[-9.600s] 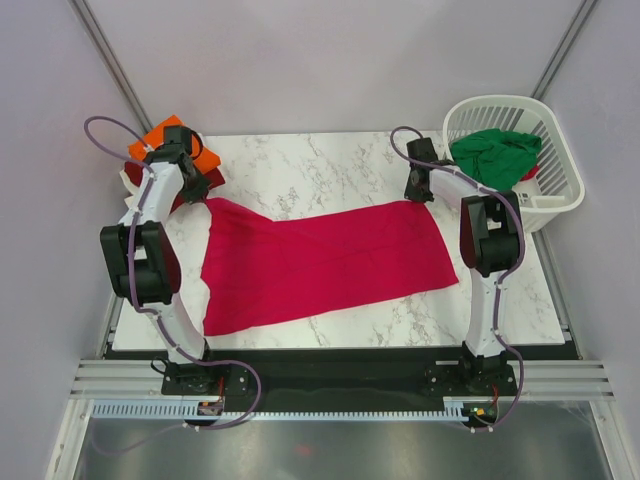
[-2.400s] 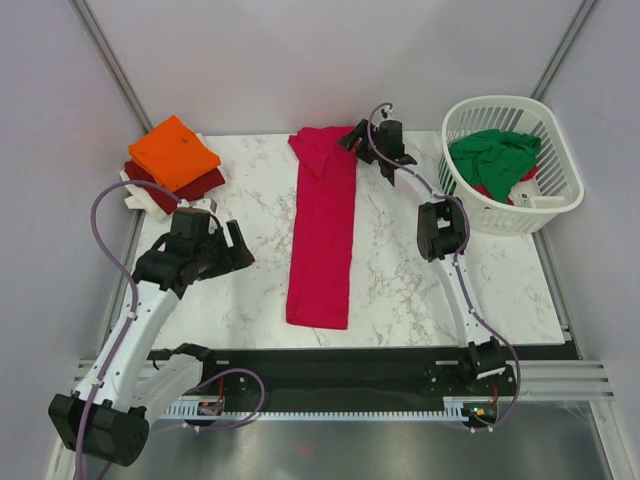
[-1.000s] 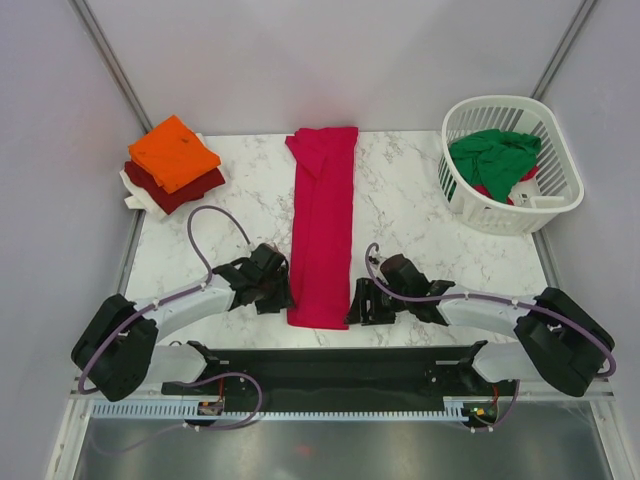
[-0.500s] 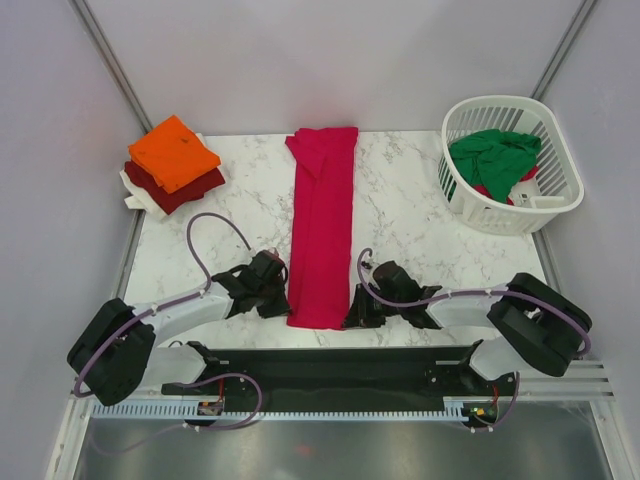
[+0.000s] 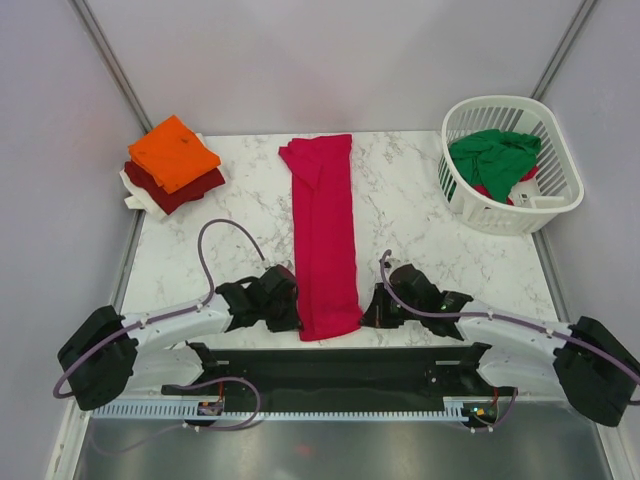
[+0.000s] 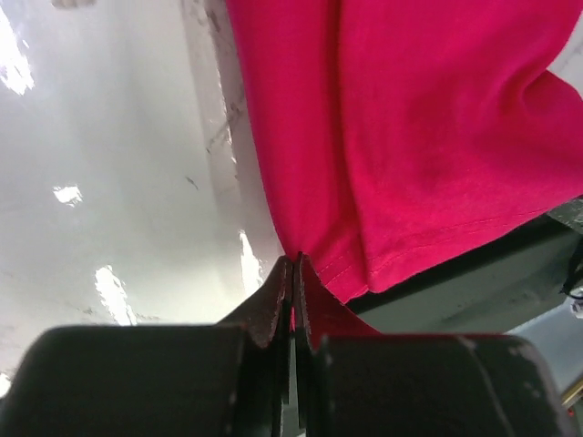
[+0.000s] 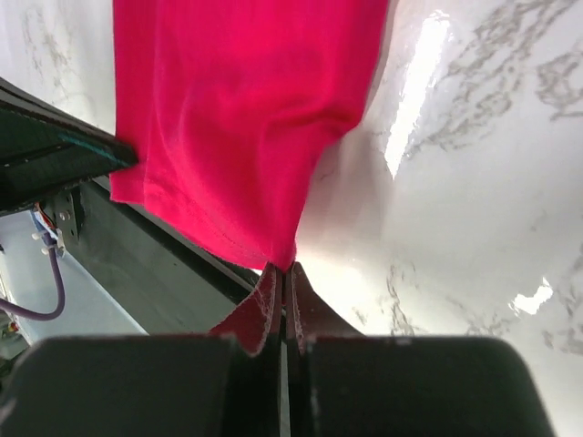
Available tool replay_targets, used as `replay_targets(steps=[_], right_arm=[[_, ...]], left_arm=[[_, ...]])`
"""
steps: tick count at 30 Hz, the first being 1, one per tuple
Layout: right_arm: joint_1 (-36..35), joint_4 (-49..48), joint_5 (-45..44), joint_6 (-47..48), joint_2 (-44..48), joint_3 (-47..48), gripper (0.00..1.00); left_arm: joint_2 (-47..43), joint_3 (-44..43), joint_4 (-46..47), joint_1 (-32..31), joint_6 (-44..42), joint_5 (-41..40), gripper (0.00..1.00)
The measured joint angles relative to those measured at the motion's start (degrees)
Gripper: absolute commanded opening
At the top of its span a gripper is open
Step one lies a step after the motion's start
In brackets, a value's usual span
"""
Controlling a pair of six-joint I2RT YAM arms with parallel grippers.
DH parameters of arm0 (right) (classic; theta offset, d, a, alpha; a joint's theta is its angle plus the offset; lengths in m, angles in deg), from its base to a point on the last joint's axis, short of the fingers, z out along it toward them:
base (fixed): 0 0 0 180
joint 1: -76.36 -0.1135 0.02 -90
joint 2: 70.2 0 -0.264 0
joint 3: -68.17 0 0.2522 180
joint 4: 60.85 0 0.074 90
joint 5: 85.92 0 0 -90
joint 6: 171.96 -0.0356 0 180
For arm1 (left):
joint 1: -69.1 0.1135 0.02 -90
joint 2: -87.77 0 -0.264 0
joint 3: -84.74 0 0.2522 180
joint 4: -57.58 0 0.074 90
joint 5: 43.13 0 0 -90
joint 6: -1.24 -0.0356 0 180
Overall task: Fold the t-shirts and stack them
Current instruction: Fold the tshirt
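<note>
Since half a second ago, the near hem of the crimson-red t-shirt (image 5: 325, 240) has been drawn closer to the near edge of the surface (image 5: 230, 240), and its far end has been shifted slightly toward the left edge, so the strip is now laid at a slight slant. Both arms have been brought lower, toward the near edge. The shirt is folded into a long narrow strip that is stretched from the middle of the far edge to the middle of the near edge, with a small fold of cloth at its far left corner. The left tool (image 6: 293, 266) is pressed together on the near left corner of the hem, and red cloth is seen pinched between its fingertips. The right tool (image 7: 281, 270) is likewise clamped on the near right corner of the hem, which is pulled up into a small peak. At the far left corner an orange t-shirt (image 5: 173, 152) is stacked on a dark red t-shirt (image 5: 185, 188), under which a white t-shirt (image 5: 137, 196) is laid. At the far right corner a white slatted basket (image 5: 560, 150) is set, and a crumpled green t-shirt (image 5: 493, 155) is held inside it.
</note>
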Motion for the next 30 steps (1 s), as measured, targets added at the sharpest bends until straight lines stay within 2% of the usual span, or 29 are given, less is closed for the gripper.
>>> replay_targets(steps=[4,7,13,20,30], right_arm=[[0.00,5.77,-1.25,0.52,5.75,0.00,0.00],[-0.02,10.23,-1.90,1.03,6.69,1.27,0.00],[0.00,17.81,-5.75,4.17,5.77,12.28,0.00],[1.29,19.82,-9.14,10.34,-3.56,28.74,0.00],[10.08,22.64,-10.05,17.90,-17.92,43.71,0.00]], left_arm=[[-2.27,-0.37,-2.16,-1.77,2.03,-0.11,0.02],[-3.19,-2.82,-5.44,-1.92,2.45,-0.33,0.02],[-3.43,-16.11,-14.58,-2.05,1.55,-4.94,0.02],[0.90,-28.37,-19.34,0.98,-2.45,-8.74,0.02],[11.41,-37.00,-22.77,14.36,-11.32,-8.94,0.02]])
